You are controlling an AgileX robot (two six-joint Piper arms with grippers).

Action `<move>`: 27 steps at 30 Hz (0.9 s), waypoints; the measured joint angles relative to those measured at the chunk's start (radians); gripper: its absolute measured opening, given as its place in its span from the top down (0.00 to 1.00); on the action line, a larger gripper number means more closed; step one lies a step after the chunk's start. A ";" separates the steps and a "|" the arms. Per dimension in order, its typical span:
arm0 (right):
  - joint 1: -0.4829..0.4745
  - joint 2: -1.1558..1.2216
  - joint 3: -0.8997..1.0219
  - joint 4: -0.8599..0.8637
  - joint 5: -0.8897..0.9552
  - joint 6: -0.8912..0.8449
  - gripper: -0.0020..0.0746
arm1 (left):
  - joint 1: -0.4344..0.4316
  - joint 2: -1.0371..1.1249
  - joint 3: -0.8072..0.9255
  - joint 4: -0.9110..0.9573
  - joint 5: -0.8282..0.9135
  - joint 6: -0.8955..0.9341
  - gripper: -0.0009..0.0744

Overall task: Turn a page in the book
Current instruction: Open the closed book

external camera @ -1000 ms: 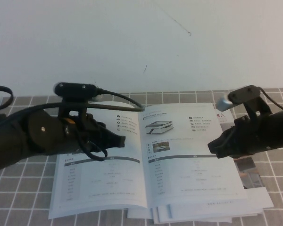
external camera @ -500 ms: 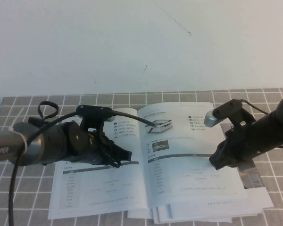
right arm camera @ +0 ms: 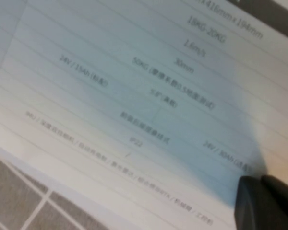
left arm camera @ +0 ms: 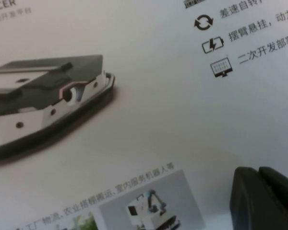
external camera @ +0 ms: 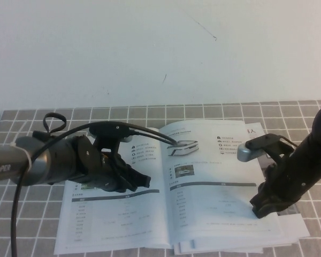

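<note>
- Grey tiles with white lines cover the desk [external camera: 32, 115], and a plain white wall stands behind its far edge.
- Nearest to the front edge lie some loose brochures [external camera: 289, 227]; they stick out from under the book at its front and right side.
- On top of them the book [external camera: 117, 219] lies open and flat, in the middle of the desk, reaching almost to the front edge.
- Its right page [external camera: 219, 182] shows a white low flat vehicle near the top and a table with a dark header bar lower down.
- On this page, near its right edge, the right gripper [external camera: 259, 210] points down, with the tip at the paper. Its jaws are closed together and hold nothing; in the right wrist view the dark tip [right arm camera: 266, 203] sits by the table lines.
- Further in, the left gripper [external camera: 143, 181] is low over the left page, close to the fold. Its two dark fingers [left arm camera: 264, 199] sit tight together at the paper, and nothing is between them.
</note>
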 joint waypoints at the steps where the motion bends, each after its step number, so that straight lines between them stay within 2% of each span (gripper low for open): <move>1: 0.000 -0.004 0.000 -0.002 0.017 0.003 0.98 | 0.000 -0.008 0.000 0.000 0.014 0.004 0.99; 6: 0.000 -0.066 0.002 -0.013 0.062 0.008 0.98 | 0.000 -0.083 0.004 0.012 0.065 0.029 0.99; 13: 0.000 -0.247 -0.052 -0.021 -0.008 0.056 0.98 | 0.000 -0.185 0.006 0.014 0.096 0.055 0.99; 20: 0.000 -0.147 -0.150 -0.040 -0.012 0.138 0.97 | 0.000 -0.124 0.006 0.014 0.107 0.059 0.99; 24: 0.000 -0.066 -0.181 -0.047 0.018 0.161 0.81 | 0.000 -0.068 0.006 0.014 0.107 0.059 0.99; 27: 0.000 -0.025 -0.195 -0.061 0.034 0.201 0.59 | 0.000 -0.031 0.006 0.014 0.107 0.059 0.99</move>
